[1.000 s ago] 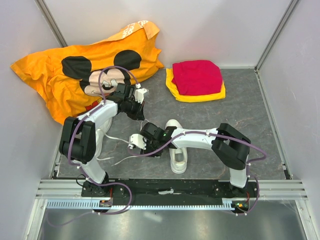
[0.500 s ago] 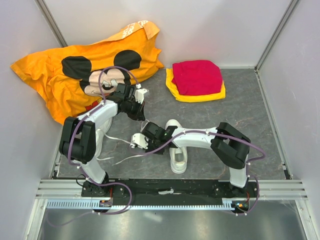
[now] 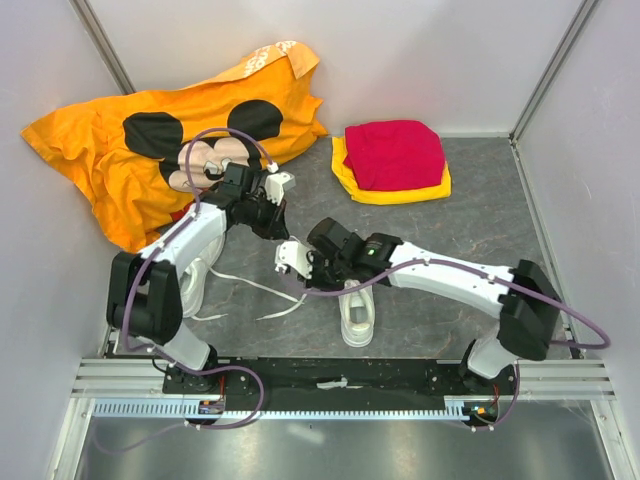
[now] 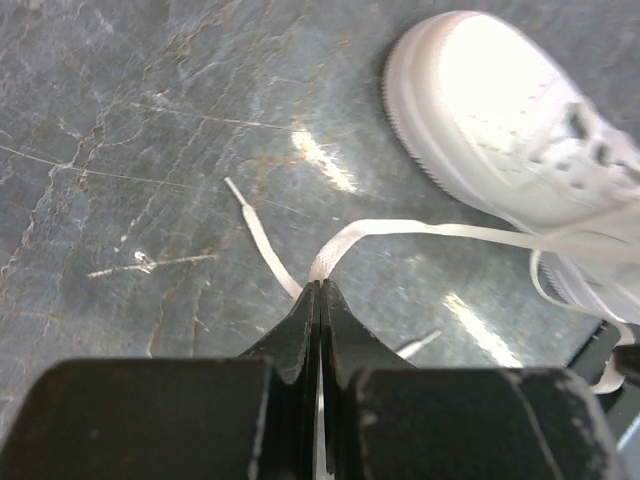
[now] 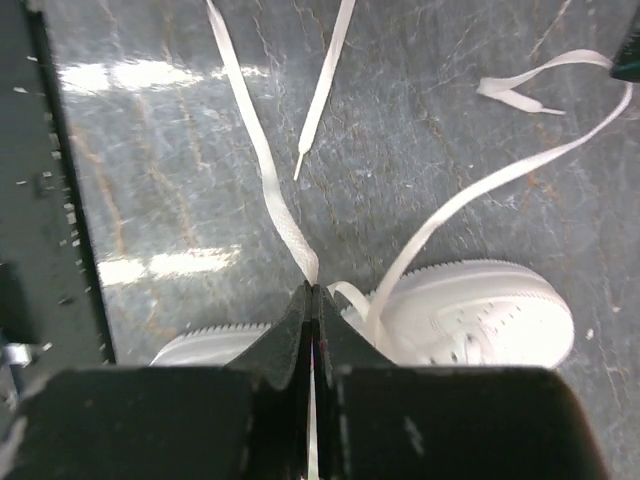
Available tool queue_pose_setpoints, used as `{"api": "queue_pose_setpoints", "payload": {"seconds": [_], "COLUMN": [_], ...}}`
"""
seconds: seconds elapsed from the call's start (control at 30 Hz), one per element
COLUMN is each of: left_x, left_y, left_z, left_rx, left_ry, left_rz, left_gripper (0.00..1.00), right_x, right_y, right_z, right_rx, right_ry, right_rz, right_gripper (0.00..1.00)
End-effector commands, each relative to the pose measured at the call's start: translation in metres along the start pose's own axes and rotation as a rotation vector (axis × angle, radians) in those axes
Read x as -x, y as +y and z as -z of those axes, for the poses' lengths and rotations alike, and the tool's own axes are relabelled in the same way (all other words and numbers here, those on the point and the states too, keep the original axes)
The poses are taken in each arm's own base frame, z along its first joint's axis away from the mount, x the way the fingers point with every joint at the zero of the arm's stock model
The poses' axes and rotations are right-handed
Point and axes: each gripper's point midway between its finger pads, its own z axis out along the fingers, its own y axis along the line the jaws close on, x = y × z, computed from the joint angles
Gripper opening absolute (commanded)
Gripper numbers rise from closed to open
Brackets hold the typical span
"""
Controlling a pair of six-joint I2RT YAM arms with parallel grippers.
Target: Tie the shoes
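Grey marbled tabletop (image 3: pixel 480 220) is carrying the white sneaker (image 3: pixel 357 318), which is lying near the front edge, partly under your right arm's wrist. Your left gripper (image 4: pixel 319 290) is pinching a lace (image 4: pixel 420 229), jaws pressed fully together on it, and the strand is running across to the sneaker's eyelets. Your right gripper (image 5: pixel 312 292) is clamping a second lace (image 5: pixel 262 170) just above the sneaker, jaws likewise closed tight. An orange shirt (image 3: pixel 100 140) and folded red and yellow cloths (image 3: pixel 395 155) are sitting toward the back wall.
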Motion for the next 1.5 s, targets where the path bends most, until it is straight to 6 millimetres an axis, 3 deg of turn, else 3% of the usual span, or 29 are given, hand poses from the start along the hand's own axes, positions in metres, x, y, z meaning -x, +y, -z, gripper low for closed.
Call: {"api": "queue_pose_setpoints", "payload": {"seconds": [0.0, 0.17, 0.23, 0.27, 0.4, 0.53, 0.77, 1.0, 1.03, 1.17, 1.27, 1.3, 1.37, 1.4, 1.47], "left_x": [0.031, 0.015, 0.006, -0.004, -0.034, -0.073, -0.102, -0.103, -0.097, -0.105, -0.106, -0.096, -0.075, -0.06, -0.033], "left_y": [-0.034, -0.073, -0.09, -0.096, -0.117, -0.136, -0.163, -0.175, -0.175, -0.179, -0.176, -0.176, -0.182, -0.181, -0.196], "left_z": [0.046, 0.083, 0.1, 0.104, 0.122, 0.122, 0.098, 0.065, 0.06, 0.044, 0.04, 0.043, 0.054, 0.062, 0.078], "left_rx": [-0.063, -0.15, -0.163, -0.175, -0.21, -0.268, -0.373, -0.38, -0.358, -0.375, -0.356, -0.337, -0.315, -0.298, -0.307], "left_ry": [-0.115, -0.122, -0.139, -0.118, -0.099, -0.05, 0.013, -0.014, -0.034, -0.009, 0.011, -0.005, -0.083, -0.138, -0.285], "left_rz": [-0.124, -0.23, -0.319, -0.331, -0.499, -0.643, -0.786, -0.911, -0.94, -1.0, -1.014, -1.003, -0.939, -0.904, -0.867], "left_gripper": [0.02, 0.02, 0.02, 0.02, 0.02, 0.02, 0.02, 0.02, 0.02, 0.02, 0.18, 0.31, 0.43, 0.53, 0.64], "right_x": [0.024, 0.014, 0.005, 0.006, 0.004, -0.005, -0.03, -0.064, -0.066, -0.063, -0.062, -0.059, -0.048, -0.043, -0.033], "right_y": [-0.006, -0.008, -0.008, -0.01, -0.011, -0.004, -0.003, -0.001, -0.001, -0.002, 0.005, 0.009, 0.016, 0.017, 0.014], "right_z": [0.06, 0.111, 0.12, 0.133, 0.158, 0.171, 0.181, 0.174, 0.174, 0.168, 0.159, 0.157, 0.157, 0.16, 0.164], "right_rx": [-0.004, -0.043, -0.06, -0.086, -0.133, -0.157, -0.228, -0.283, -0.288, -0.287, -0.236, -0.21, -0.16, -0.156, -0.161], "right_ry": [-0.093, -0.139, -0.145, -0.178, -0.243, -0.27, -0.237, -0.172, -0.178, -0.204, -0.215, -0.223, -0.273, -0.299, -0.346], "right_rz": [-0.015, -0.05, -0.065, -0.075, -0.099, -0.13, -0.191, -0.226, -0.228, -0.227, -0.244, -0.249, -0.261, -0.26, -0.265], "right_gripper": [0.0, 0.0, 0.0, 0.0, 0.0, 0.0, 0.0, 0.0, 0.0, 0.0, 0.0, 0.0, 0.0, 0.0, 0.0]}}
